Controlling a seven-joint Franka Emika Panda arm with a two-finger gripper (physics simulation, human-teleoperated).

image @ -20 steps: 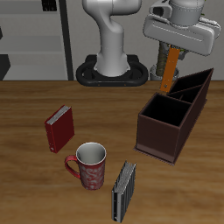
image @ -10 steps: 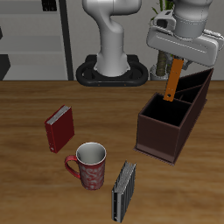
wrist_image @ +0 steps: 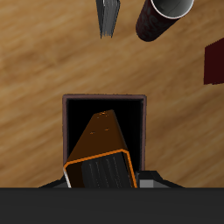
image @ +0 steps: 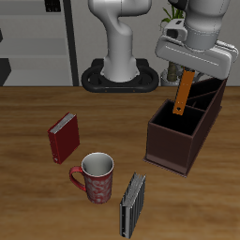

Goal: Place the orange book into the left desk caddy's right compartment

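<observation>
My gripper [image: 190, 71] is shut on the orange book [image: 185, 94] and holds it by its upper end, tilted, above the left desk caddy [image: 173, 150]. The caddy is a dark maroon-brown box with two dividers and three bins. The book's lower end hangs at rim height, close to a divider. In the wrist view the orange book [wrist_image: 101, 153] slants down towards the dark opening of one bin of the caddy [wrist_image: 145, 131]. My fingers grip its sides at the frame's edge.
A red book [image: 64, 138] stands on the table, away from the caddy. A red patterned mug [image: 97, 178] and a dark grey book [image: 133, 203] stand nearer the front edge. The robot base [image: 120, 75] is at the back.
My gripper has lowered the orange book a little over the caddy. The book tilts about as before.
</observation>
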